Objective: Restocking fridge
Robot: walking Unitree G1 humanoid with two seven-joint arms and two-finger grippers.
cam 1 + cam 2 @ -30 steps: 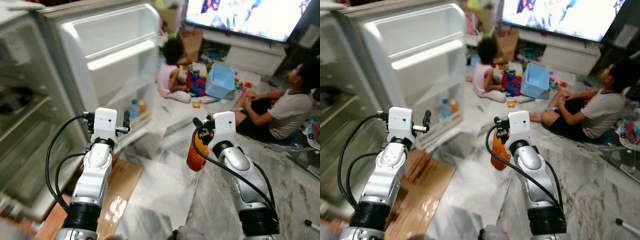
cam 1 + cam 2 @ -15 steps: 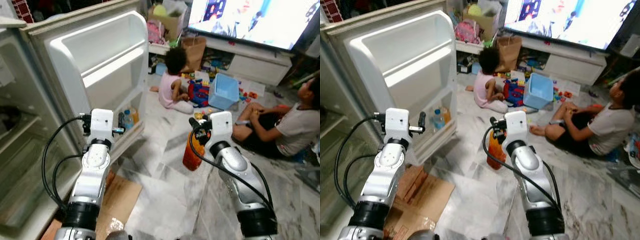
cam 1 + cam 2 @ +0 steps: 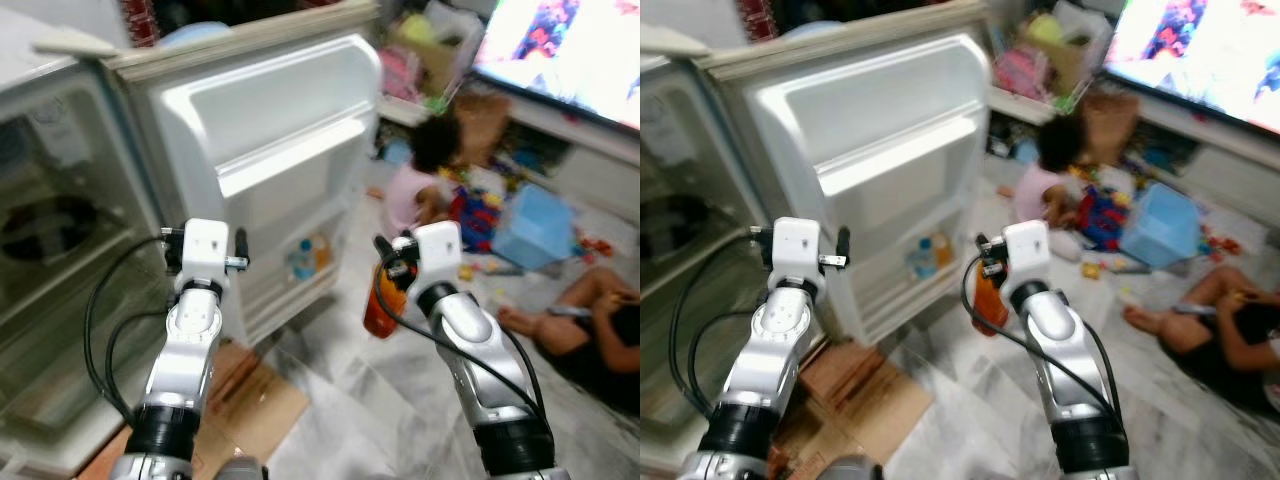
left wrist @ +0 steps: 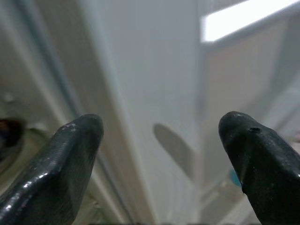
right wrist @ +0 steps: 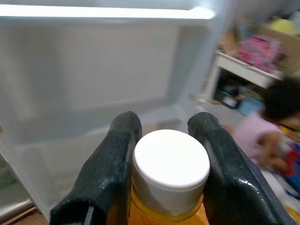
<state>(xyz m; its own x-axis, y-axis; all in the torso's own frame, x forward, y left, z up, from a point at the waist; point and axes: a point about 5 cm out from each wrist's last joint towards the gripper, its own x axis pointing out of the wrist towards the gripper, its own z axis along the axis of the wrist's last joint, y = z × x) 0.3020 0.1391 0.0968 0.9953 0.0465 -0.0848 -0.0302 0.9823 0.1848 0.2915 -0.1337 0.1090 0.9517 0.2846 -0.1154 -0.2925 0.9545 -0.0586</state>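
Right wrist view has our right gripper [image 5: 161, 140] closed on one orange bottle [image 5: 168, 187], the two black fingers [image 5: 112, 168] pressed against either side of its white cap [image 5: 171, 164], so the bottle hangs by its neck. From the head camera that bottle [image 3: 380, 305] sits out in front of the fridge door [image 3: 270, 160], which stands swung open, and is held off the floor, near the door's lowest shelf [image 3: 300, 290].

Our left gripper [image 4: 161, 140] holds nothing; its jaws are spread wide and point at the door's edge, close to the fridge body [image 3: 50, 250].

We count two bottles already standing in that lowest door shelf, one clear with a blue cap [image 3: 303, 258] and one amber [image 3: 320, 251], plus the one we carry. Two people sit on the floor beyond the door: one in pink [image 3: 415, 180] among toys, one [image 3: 590, 320] further from the door.

Risks, as we judge them: the grip is on the cap alone, so a swing or bump against the door shelf rail could twist the bottle loose. The head views are blurred, so aim at the shelf is uncertain. The person in pink sits near the door, and a dropped bottle could roll that way.
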